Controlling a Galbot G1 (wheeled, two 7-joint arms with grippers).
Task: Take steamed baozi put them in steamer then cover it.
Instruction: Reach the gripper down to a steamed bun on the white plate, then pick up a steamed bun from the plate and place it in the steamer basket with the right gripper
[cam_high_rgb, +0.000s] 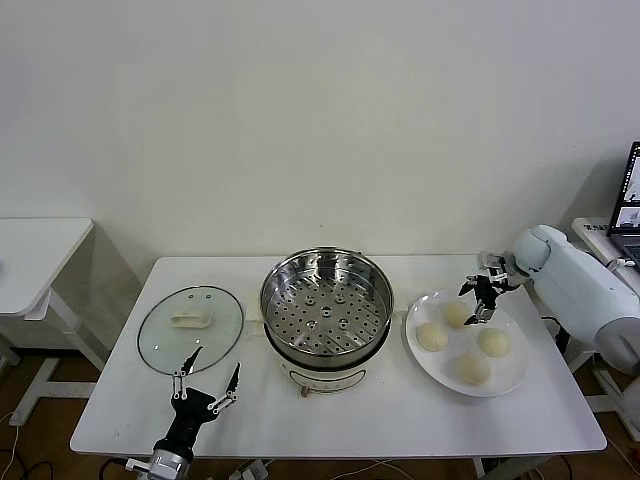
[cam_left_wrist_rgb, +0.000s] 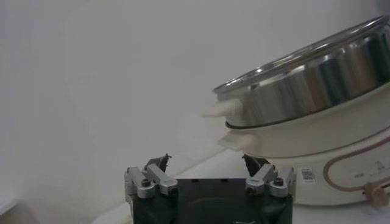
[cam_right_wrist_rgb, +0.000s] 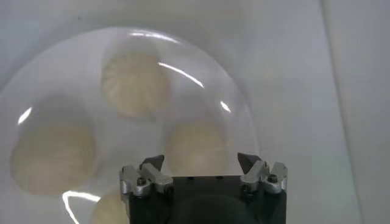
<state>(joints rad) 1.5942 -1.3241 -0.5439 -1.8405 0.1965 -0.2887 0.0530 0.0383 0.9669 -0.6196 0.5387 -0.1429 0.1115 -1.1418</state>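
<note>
On the white table (cam_high_rgb: 400, 420) the steamer (cam_high_rgb: 325, 302) stands at the middle, uncovered, its perforated tray bare; the cover (cam_high_rgb: 190, 328) lies flat on the table to the robot's left of it, handle up, just beside the pot; a white plate (cam_high_rgb: 510, 378) sits on the robot's right of the steamer, and all four baozi (cam_high_rgb: 432, 337) rest on it, apart from one another. Over the far edge of the plate hangs the right end effector (cam_high_rgb: 484, 296), fingers spread wide and holding nothing; it is above the bun nearest the wall, and whether it touches that bun cannot be told; the right wrist view looks down on the plate (cam_right_wrist_rgb: 241, 115), with one baozi (cam_right_wrist_rgb: 196, 148) between the open fingertips (cam_right_wrist_rgb: 152, 163) and the others farther off. Near the front edge of the table, in front of the cover, the left end effector (cam_high_rgb: 207, 383) waits, also fully open and empty, clear of the lid; its wrist view shows the steamer (cam_left_wrist_rgb: 317, 79) side-on on its white base, past the parted fingers (cam_left_wrist_rgb: 256, 163).
</note>
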